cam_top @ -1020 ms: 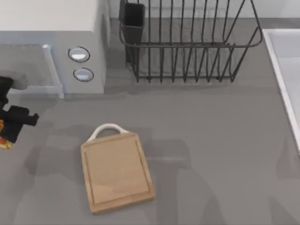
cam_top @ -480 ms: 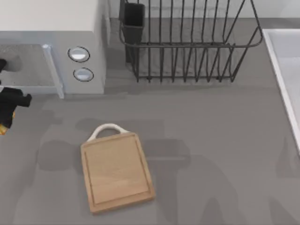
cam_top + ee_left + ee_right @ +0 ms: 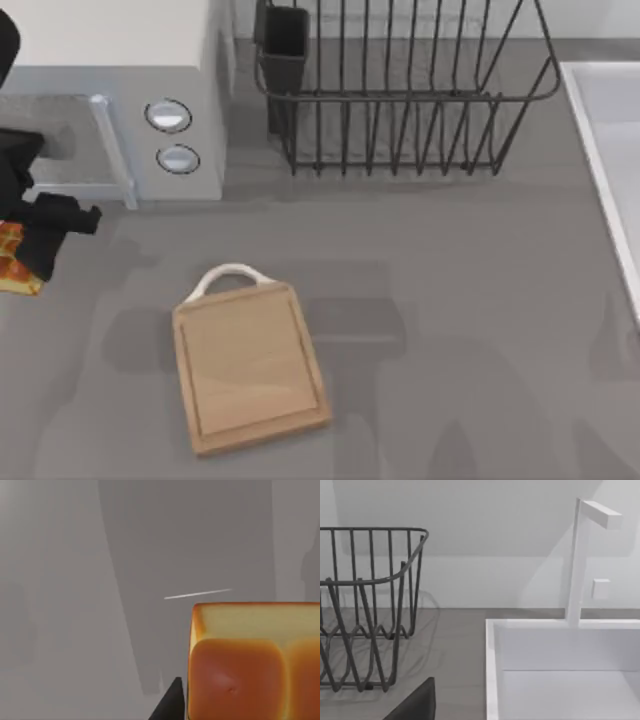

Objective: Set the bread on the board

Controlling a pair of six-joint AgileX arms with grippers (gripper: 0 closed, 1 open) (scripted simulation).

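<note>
Left hand point(image 3: 40, 235): matte black, blocky, apparently unmarked.

Seen from above: grey worktop point(image 3: 450, 260) carrying a rectangular light wooden cutting board point(image 3: 250, 358) with a white loop handle, left of centre. At the far left edge, black left hand point(image 3: 35, 235) holding a golden-orange block of bread point(image 3: 12, 262), well apart from the board. Behind, a grey microwave point(image 3: 120, 90), a dark wire dish rack point(image 3: 400, 90), and a white sink point(image 3: 610, 150) at right.
</note>
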